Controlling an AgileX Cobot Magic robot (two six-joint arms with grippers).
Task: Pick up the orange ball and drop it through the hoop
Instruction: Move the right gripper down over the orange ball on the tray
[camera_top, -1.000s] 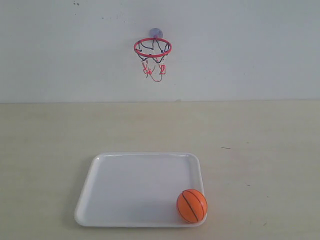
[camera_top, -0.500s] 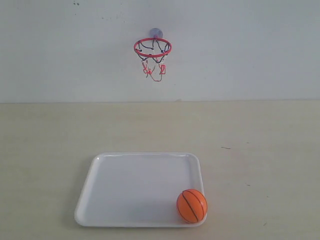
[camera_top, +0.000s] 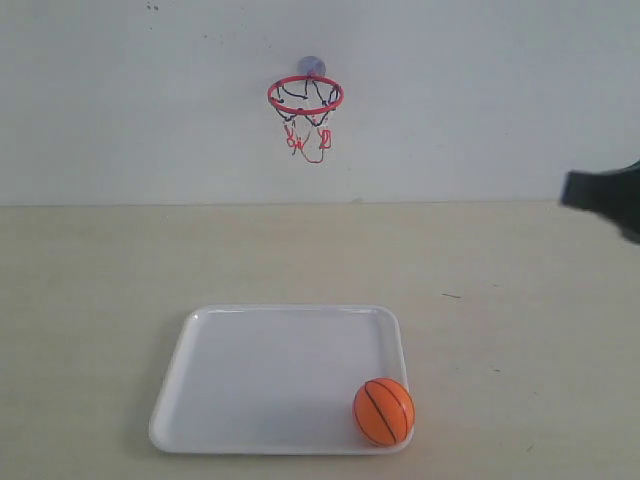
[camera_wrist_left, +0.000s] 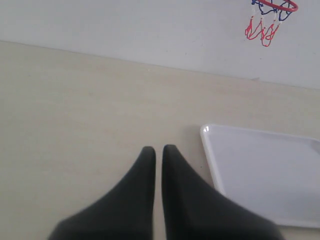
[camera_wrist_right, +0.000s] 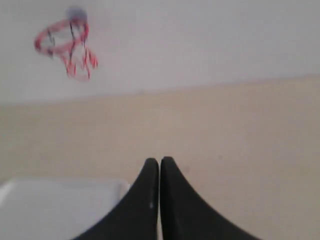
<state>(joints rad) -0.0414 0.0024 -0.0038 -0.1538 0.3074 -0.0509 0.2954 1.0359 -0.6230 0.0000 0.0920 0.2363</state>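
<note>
The orange ball rests in the near right corner of the white tray. High on the back wall hangs the hoop, its red ring and string net also showing in the left wrist view and the right wrist view. My right gripper pokes in at the right edge of the exterior view, well above the table and far from the ball; its fingers are shut and hold nothing. My left gripper is shut and empty, above the table and away from the tray.
A pale wooden table runs back to a white wall. A corner of the tray lies below the right gripper in its wrist view.
The right arm has come into the exterior view at the right edge. The ball, tray and hoop have not moved.
</note>
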